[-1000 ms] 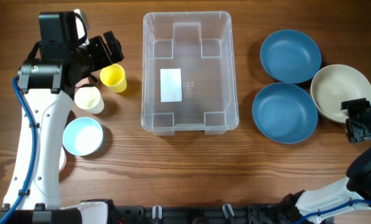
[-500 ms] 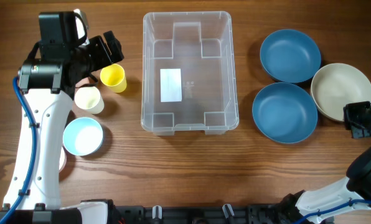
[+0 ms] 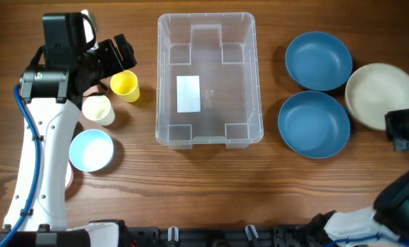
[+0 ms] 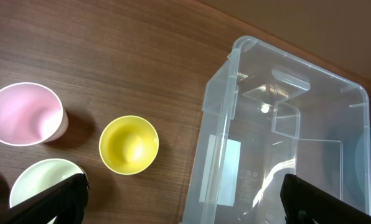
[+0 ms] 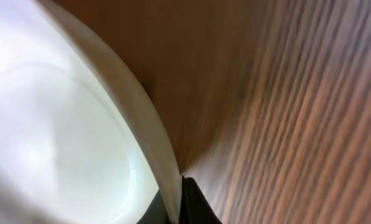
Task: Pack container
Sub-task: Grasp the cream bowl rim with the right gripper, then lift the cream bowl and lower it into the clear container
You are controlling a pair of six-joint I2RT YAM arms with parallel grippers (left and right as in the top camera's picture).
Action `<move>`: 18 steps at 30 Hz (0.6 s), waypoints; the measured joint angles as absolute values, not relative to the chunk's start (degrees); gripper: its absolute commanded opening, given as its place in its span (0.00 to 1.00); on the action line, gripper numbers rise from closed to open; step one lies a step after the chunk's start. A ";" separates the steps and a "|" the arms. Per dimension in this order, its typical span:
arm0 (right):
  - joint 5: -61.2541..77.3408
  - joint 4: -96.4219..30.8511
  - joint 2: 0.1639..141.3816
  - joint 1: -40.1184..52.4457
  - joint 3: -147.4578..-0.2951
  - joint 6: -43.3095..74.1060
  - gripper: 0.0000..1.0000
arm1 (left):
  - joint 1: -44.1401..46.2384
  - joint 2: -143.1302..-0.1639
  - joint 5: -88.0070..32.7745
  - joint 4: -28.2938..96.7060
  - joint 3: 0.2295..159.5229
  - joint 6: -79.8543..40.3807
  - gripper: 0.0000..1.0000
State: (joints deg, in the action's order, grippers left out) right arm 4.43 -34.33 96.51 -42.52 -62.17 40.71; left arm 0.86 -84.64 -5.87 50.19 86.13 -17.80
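Note:
The clear container (image 3: 206,16) stands empty mid-table, its white label showing through the base; the left wrist view has its near left rim (image 4: 218,99). My left gripper (image 3: 119,53) hovers open above the yellow cup (image 3: 125,85), nothing between its fingers (image 4: 67,196). At the far right, my right gripper (image 3: 402,128) is shut on the near rim of the cream bowl (image 3: 379,92). In the right wrist view the bowl's rim (image 5: 164,155) runs down between the pinched jaws of that gripper (image 5: 178,202).
Two blue bowls (image 3: 319,60) (image 3: 313,123) lie between the container and the cream bowl. On the left are the yellow cup (image 4: 129,144), a pale cup (image 3: 97,108), a pink cup (image 4: 22,113) and a light blue bowl (image 3: 91,149).
My right gripper closed on the cream bowl's rim, and bowl and gripper have shifted slightly right and away. The left arm has not moved.

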 measured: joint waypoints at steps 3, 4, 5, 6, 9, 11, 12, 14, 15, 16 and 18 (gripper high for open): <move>4.40 -34.26 87.46 -42.52 -62.17 40.71 0.04 | 0.86 -84.64 -5.87 50.11 86.13 -17.80 1.00; 4.43 -34.24 85.08 -42.52 -62.17 40.71 0.04 | 0.86 -84.64 -5.87 50.11 86.13 -17.80 1.00; 4.49 -34.24 82.56 -42.52 -62.17 40.71 0.04 | 0.86 -84.64 -5.87 50.11 86.13 -17.80 1.00; 4.86 -34.24 80.36 -42.52 -62.17 40.69 0.04 | 0.86 -84.64 -5.87 50.11 86.13 -17.80 1.00; 11.16 -35.29 78.78 -40.93 -62.74 36.86 0.04 | 0.86 -84.64 -5.87 50.11 86.13 -17.80 1.00; 14.37 -38.28 78.81 -37.39 -64.23 33.12 0.04 | 0.86 -84.64 -5.87 50.11 86.13 -17.80 1.00; 14.81 -39.81 78.81 -35.46 -65.25 31.42 0.04 | 0.86 -84.64 -5.87 50.11 86.13 -17.80 1.00; 16.16 -42.70 78.81 -29.71 -68.97 26.76 0.04 | 0.86 -84.64 -5.87 50.11 86.13 -17.80 1.00; 16.53 -44.36 78.83 -26.59 -71.42 24.60 0.04 | 0.86 -84.64 -5.87 50.13 86.13 -17.80 1.00; 16.60 -45.36 78.83 -24.34 -73.14 23.09 0.04 | 0.86 -84.64 -5.87 50.15 86.13 -17.80 1.00; 16.14 -48.58 78.91 -17.78 -78.17 19.75 0.04 | 0.84 -84.64 -5.61 50.15 86.13 -17.91 1.00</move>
State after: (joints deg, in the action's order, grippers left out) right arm 16.14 -48.58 78.91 -17.78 -78.17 19.75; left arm 0.84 -84.64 -5.61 50.15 86.13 -17.91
